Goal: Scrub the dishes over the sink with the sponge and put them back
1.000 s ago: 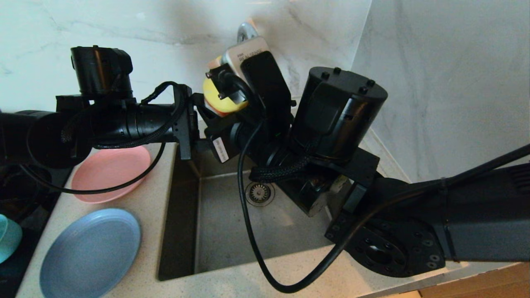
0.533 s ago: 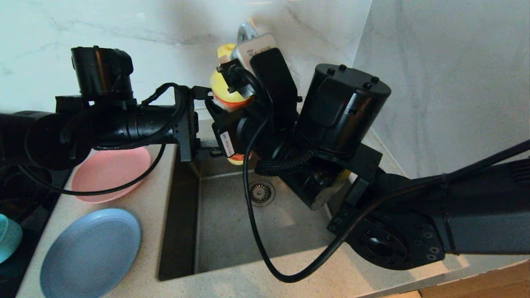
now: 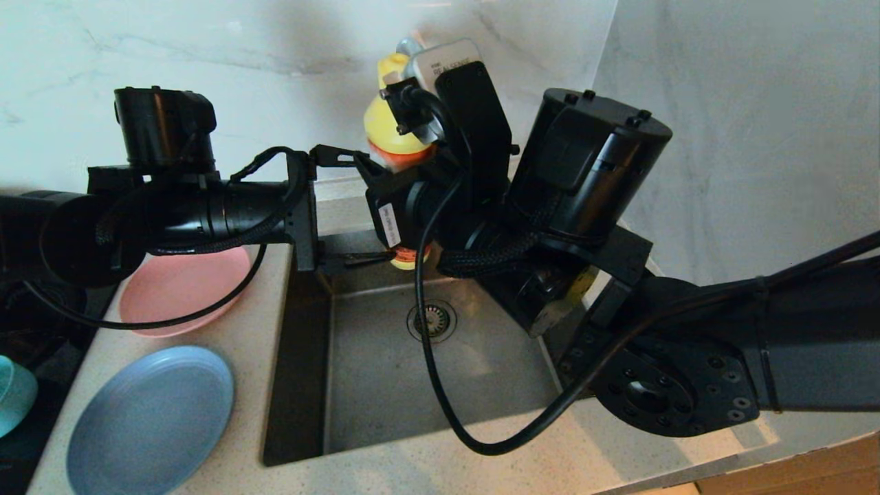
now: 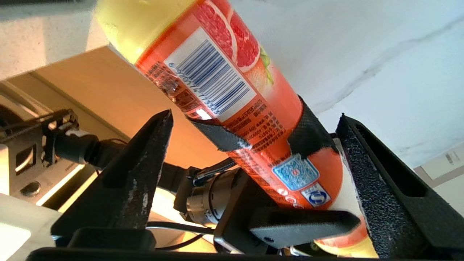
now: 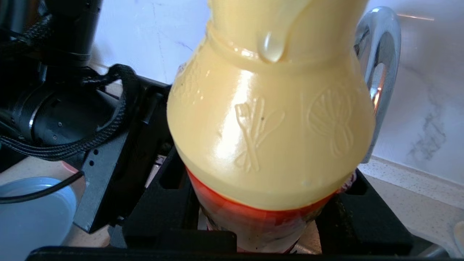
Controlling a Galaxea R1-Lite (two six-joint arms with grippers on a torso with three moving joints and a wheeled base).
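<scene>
Bottle's risen: right gripper point(image 5: 253, 232) fingers clamp the yellow-capped orange plastic bottle point(image 3: 395, 130); left gripper point(image 4: 253, 174) fingers wide, could snag it.

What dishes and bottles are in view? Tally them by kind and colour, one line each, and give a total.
Pink plate: 1
Light-blue plate: 1
Teal bowl: 1
Orange bottle: 1
Total: 4
</scene>
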